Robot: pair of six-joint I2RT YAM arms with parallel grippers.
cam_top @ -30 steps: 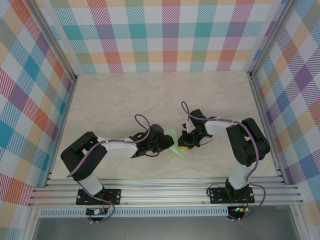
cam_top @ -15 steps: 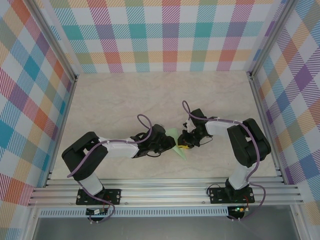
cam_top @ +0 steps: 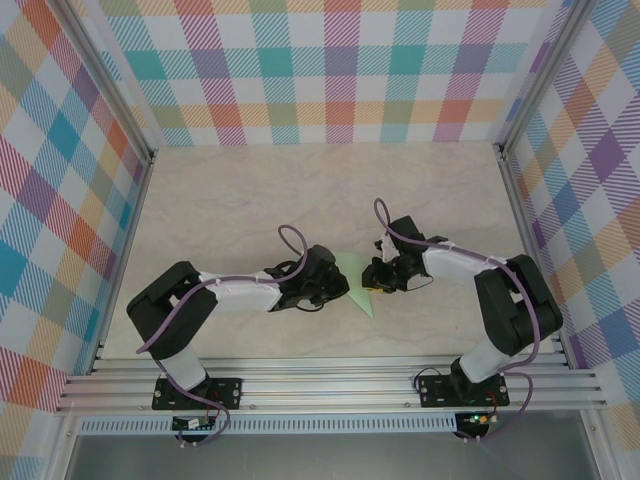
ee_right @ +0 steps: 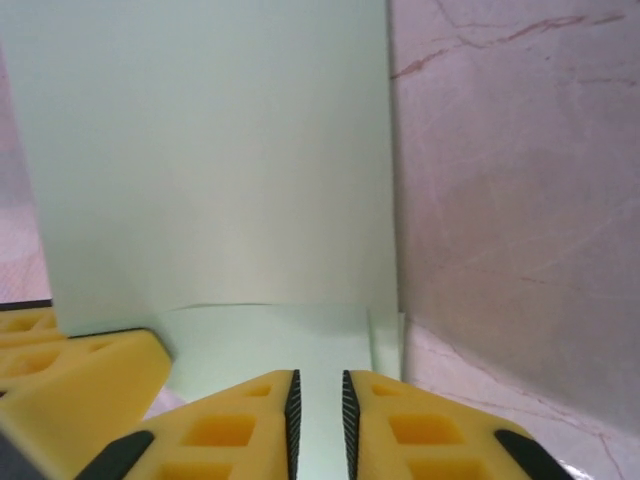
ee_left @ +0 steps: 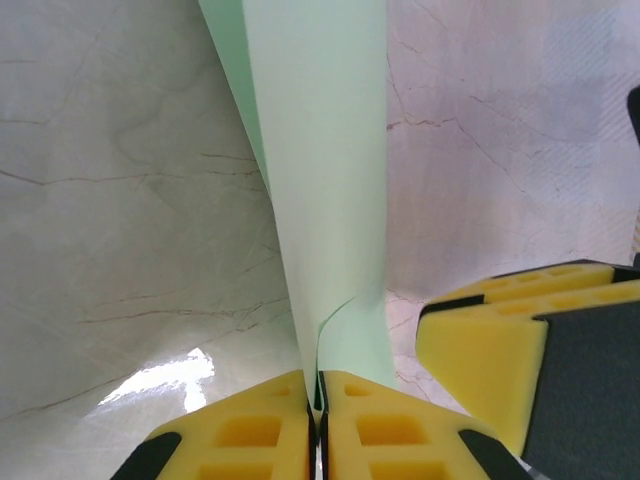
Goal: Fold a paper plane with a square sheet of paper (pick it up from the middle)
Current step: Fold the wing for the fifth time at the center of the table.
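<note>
Near the 6 o'clock side of the pale marbled surface (cam_top: 250,200), the overhead view shows the mint-green sheet of paper (cam_top: 352,278) as a small pointed shape between the two wrists, its tip aimed toward 5 o'clock. From up there it cannot be seen how the jaws stand. The left wrist view settles it for that side: the left jaws are pressed together on the paper's lower edge, the yellow pads (ee_left: 250,430) meeting with the green sheet caught in the seam. From there the paper (ee_left: 320,150) rises as a tall, narrow, creased strip toward 12 o'clock. At 4 o'clock in that view the right arm's yellow pads (ee_left: 490,345) sit just beside the paper's edge. The right wrist view gives a broad, flat face of the sheet (ee_right: 210,160), with a low folded flap in front of it. The right jaws stand close together with a thin slit between their pads (ee_right: 230,425), and green shows in that slit. I cannot tell whether they pinch the paper. The left arm (cam_top: 240,293) lies low with its elbow back at 9 o'clock and its forearm stretched toward 3 o'clock. The right arm (cam_top: 460,265) bends at 3 o'clock and reaches toward 9 o'clock to meet it.
</note>
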